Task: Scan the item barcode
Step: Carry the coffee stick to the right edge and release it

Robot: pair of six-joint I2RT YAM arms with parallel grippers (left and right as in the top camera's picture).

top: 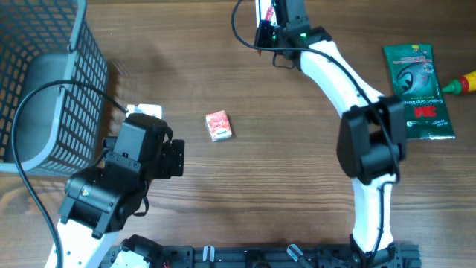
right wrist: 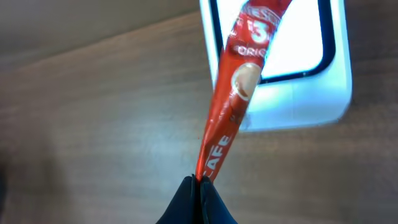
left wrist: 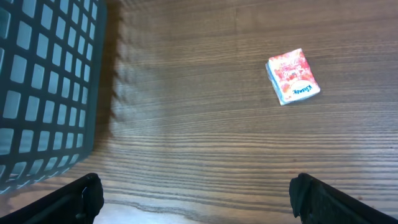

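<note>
Right pincer point(right wrist: 200, 186): we see its two dark fingertips pressed together on one end of a red sachet point(right wrist: 229, 106), with nothing else between them.
Red sachet: a long, narrow stick pack with white lettering, held by its end alone. It slopes away from the fingertips, and its other end crosses in front of the lit window of the scanner point(right wrist: 292, 102).
Scanner: a white unit with rounded corners and a bright window in a dark frame. It sits at the far edge of the tabletop point(top: 260, 193), a little right of centre.
Right arm point(top: 349, 82): white and black, it rises from the near right and reaches across to the far edge.
Left pincer point(left wrist: 196, 196): we find its fingers spread wide, one at each lower corner of the wrist view. Only bare wood shows between them.
Left arm point(top: 111, 186): it stands at the near left, well apart from the sachet.
Basket point(top: 44, 74): grey mesh, at the far left, just left of the left pincer.
Small packet point(top: 219, 125): red and white, lying flat near the middle of the tabletop. It is right of the left pincer and clear of it.
Green packet point(top: 416, 89): lying flat at the right, its near left corner hidden by the right arm.
Yellow-and-red item point(top: 461, 83): at the right edge, just beside the green packet. The frame cuts it off; we think it may be a small bottle.
</note>
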